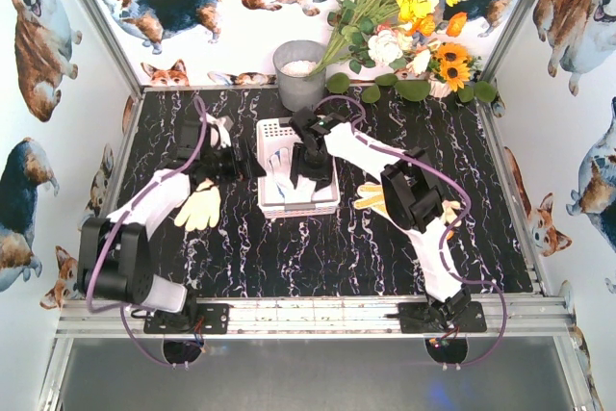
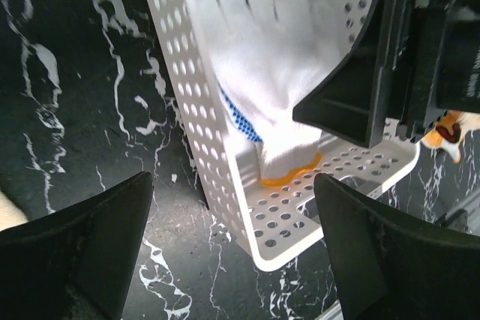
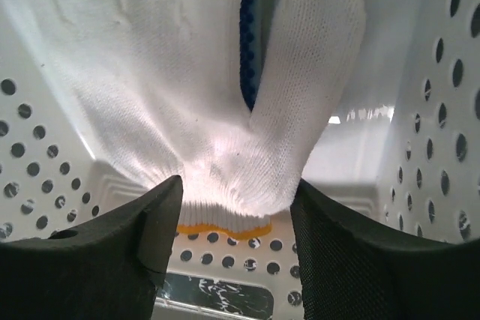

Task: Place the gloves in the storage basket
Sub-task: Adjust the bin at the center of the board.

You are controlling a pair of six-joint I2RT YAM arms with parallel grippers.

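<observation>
The white storage basket (image 1: pixel 271 130) stands mid-table. In it lies a white, blue-palmed glove (image 3: pixel 172 73) with an orange-edged cuff. My right gripper (image 3: pixel 236 185) hangs over it, open, one finger on each side of the cuff. That gripper (image 1: pixel 310 156) sits above the basket's middle. My left gripper (image 2: pixel 232 181) is open and empty, well above the table at the basket's left side. A cream glove (image 1: pixel 199 207) lies on the table left of the basket. A yellow glove (image 1: pixel 370 197) lies to the right, partly hidden by the right arm.
A grey round pot (image 1: pixel 300 72) stands behind the basket, with a bunch of flowers (image 1: pixel 404 16) leaning over the back right corner. Printed walls close in the black marbled table (image 1: pixel 318 257) on three sides. A metal rail (image 1: pixel 308 315) runs along the front.
</observation>
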